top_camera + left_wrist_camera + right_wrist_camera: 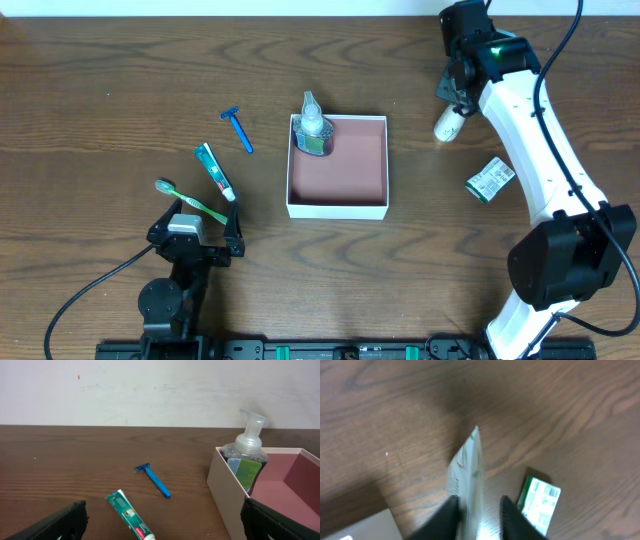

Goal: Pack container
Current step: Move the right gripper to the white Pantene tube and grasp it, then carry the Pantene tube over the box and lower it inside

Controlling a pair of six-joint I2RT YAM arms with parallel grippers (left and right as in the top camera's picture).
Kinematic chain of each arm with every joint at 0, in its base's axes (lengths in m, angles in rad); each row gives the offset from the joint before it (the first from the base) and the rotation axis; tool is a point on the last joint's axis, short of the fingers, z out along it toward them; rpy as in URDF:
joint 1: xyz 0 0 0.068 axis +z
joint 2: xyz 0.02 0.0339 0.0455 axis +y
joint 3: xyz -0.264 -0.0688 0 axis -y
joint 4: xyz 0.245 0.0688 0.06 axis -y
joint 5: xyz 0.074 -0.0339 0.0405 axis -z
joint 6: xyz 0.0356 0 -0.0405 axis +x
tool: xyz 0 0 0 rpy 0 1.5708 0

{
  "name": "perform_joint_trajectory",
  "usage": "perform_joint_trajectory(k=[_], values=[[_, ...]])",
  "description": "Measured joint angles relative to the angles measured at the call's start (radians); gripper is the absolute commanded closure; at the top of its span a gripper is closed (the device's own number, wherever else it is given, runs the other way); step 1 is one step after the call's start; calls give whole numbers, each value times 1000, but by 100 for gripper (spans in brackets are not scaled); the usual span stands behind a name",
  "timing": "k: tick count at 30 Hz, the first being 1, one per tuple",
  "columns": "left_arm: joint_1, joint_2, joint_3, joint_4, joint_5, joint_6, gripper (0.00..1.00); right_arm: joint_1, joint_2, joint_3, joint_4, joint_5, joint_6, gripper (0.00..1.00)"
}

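The container (337,209), a shallow square white box with a reddish-brown inside, sits mid-table. A clear pump bottle (312,128) stands in its far left corner and also shows in the left wrist view (246,455). My right gripper (453,100) is to the right of the box, above the table, shut on a white tube (447,126) with green print. In the right wrist view the tube (468,470) hangs between the fingers (476,512). My left gripper (196,243) is open and empty at the front left; its fingers (162,522) are wide apart.
A green toothpaste tube (215,170), a green toothbrush (190,201) and a blue razor (238,129) lie left of the box. A small green-and-white packet (490,180) lies to the right, under the right arm, and shows in the right wrist view (539,502).
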Motion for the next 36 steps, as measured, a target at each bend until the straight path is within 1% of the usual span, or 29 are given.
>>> perform_joint_trajectory(k=[1, 9, 17, 21, 23, 31, 36], values=[[0, 0, 0, 0, 0, 0, 2, 0, 0, 0, 7, -1, -2, 99], [0, 0, 0, 0, 0, 0, 2, 0, 0, -1, 27, -11, -49, 99], [0, 0, 0, 0, 0, 0, 2, 0, -4, 6, 5, -22, -157, 99], [0, 0, 0, 0, 0, 0, 2, 8, -38, 28, -9, -43, -209, 99], [0, 0, 0, 0, 0, 0, 2, 19, -84, 44, -6, -52, -224, 99], [0, 0, 0, 0, 0, 0, 2, 128, -302, 100, 3, -116, -241, 99], [0, 0, 0, 0, 0, 0, 2, 225, -311, 106, 31, -134, -244, 99]])
